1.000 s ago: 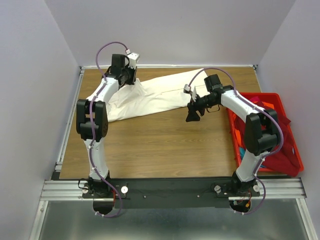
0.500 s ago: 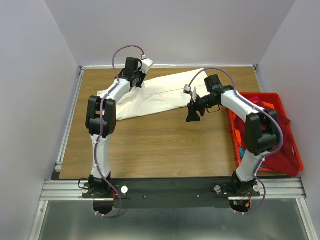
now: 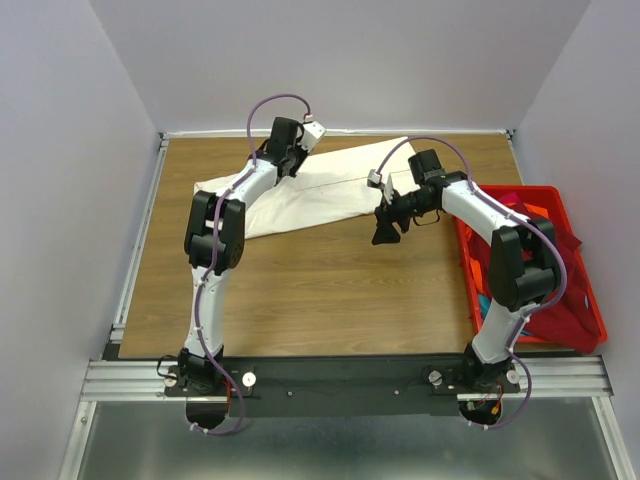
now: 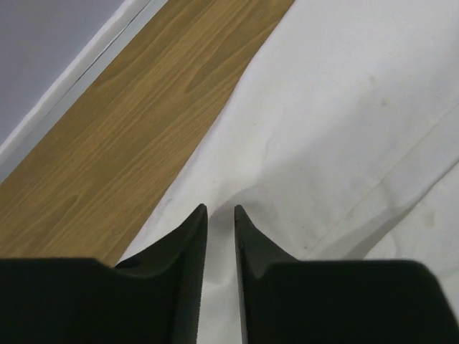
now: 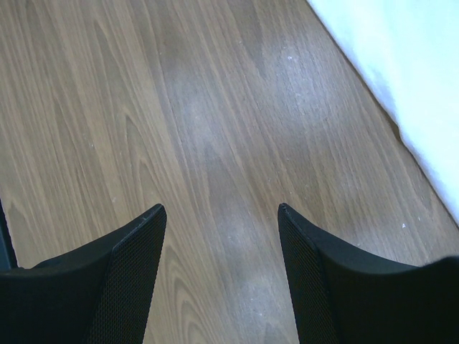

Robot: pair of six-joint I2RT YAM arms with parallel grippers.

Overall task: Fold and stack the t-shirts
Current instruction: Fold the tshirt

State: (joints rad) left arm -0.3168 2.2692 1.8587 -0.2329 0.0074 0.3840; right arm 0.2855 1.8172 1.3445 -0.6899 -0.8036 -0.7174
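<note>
My left claw (image 4: 220,209) hangs just over the cream-white t-shirt (image 3: 335,190). Its jaws are parted by a narrow slit with nothing pinched between them, and through the slit I see cloth lying flat. My right claw (image 5: 222,211) stands wide open and empty over bare counter (image 3: 330,290), between the shirt's near edge and the red crate (image 3: 535,190). The shirt lies spread in a long band across the far part of the counter, to the left of the crate. The dark red t-shirt (image 3: 565,300) and other coloured cloth sit heaped in the crate, with red cloth spilling over its rim.

I judge the step in hand to be folding the cream shirt. To do it well I'd open the left claw wider and take the edge farthest from the crate cleanly, while the right claw takes the crate-side edge. Then I'd lift both ends evenly and low, carry them over together, and lay the fold with its edges lined up and no wrinkles dragged in. A seam line along the cloth could serve as a guide.

I can read no brand, label or print anywhere. The shirt looks plain, and the crate shows no writing.
</note>
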